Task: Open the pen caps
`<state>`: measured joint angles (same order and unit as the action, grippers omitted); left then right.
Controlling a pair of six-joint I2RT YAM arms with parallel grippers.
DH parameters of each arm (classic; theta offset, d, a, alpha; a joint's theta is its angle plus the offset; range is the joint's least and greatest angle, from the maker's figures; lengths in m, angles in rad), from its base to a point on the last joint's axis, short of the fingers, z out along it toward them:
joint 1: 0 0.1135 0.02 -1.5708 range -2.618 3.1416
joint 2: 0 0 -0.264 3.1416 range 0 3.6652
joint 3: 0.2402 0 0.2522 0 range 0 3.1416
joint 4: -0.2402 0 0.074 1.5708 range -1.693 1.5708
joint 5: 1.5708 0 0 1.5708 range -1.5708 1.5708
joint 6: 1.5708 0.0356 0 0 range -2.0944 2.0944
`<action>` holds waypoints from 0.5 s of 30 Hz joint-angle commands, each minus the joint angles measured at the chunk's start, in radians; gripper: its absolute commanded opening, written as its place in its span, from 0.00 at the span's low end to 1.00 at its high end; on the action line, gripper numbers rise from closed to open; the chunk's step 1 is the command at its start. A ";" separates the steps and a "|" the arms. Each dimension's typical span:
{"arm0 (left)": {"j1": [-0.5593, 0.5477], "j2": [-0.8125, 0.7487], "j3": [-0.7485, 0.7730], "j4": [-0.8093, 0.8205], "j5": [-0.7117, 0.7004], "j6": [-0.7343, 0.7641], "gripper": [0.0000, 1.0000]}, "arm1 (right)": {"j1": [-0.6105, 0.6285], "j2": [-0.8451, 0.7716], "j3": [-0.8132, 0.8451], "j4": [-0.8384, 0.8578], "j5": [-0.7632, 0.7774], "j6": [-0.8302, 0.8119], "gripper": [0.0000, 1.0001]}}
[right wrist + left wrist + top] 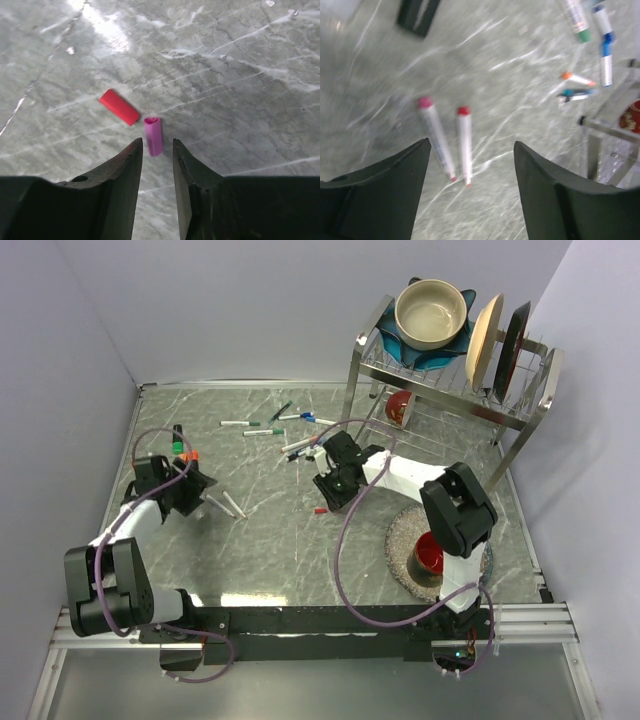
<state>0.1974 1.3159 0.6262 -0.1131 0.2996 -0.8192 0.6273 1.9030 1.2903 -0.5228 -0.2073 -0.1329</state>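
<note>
My left gripper [472, 144] hangs open over two uncapped white markers, one with a pink end [436, 137] and one with a red end [465, 147]; both lie side by side on the table. Nothing is between its fingers. My right gripper [156, 142] stands narrowly open just above the table. A pink pen cap [153, 135] lies free in front of its fingertips, with a red pen cap [119, 106] beside it. From above, the left gripper [203, 490] is at the left and the right gripper [325, 498] is mid-table by the red cap [320, 510].
Several capped markers [263, 431] lie scattered at the back of the table. Black markers with green [177, 446] and orange [191, 455] ends sit at the far left. A dish rack [450, 390] with a bowl and plates stands back right. A red cup [428, 555] rests on a round mat.
</note>
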 commanded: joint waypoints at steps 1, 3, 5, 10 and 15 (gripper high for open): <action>0.034 -0.021 0.131 -0.039 0.032 0.107 0.74 | -0.012 -0.129 0.017 -0.011 -0.064 -0.072 0.39; 0.039 -0.004 0.206 -0.051 0.023 0.135 0.77 | -0.011 -0.159 0.009 -0.014 -0.093 -0.089 0.39; 0.039 0.051 0.306 -0.095 -0.005 0.187 0.77 | -0.012 -0.200 0.003 -0.014 -0.127 -0.108 0.40; 0.017 0.241 0.521 -0.264 -0.117 0.316 0.77 | -0.014 -0.281 -0.017 0.003 -0.179 -0.117 0.40; -0.015 0.364 0.639 -0.382 -0.260 0.371 0.72 | -0.012 -0.318 -0.029 0.017 -0.214 -0.116 0.40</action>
<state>0.2085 1.6238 1.2125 -0.3565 0.1593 -0.5365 0.6228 1.6283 1.2800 -0.5301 -0.3710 -0.2314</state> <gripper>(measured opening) 0.744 0.401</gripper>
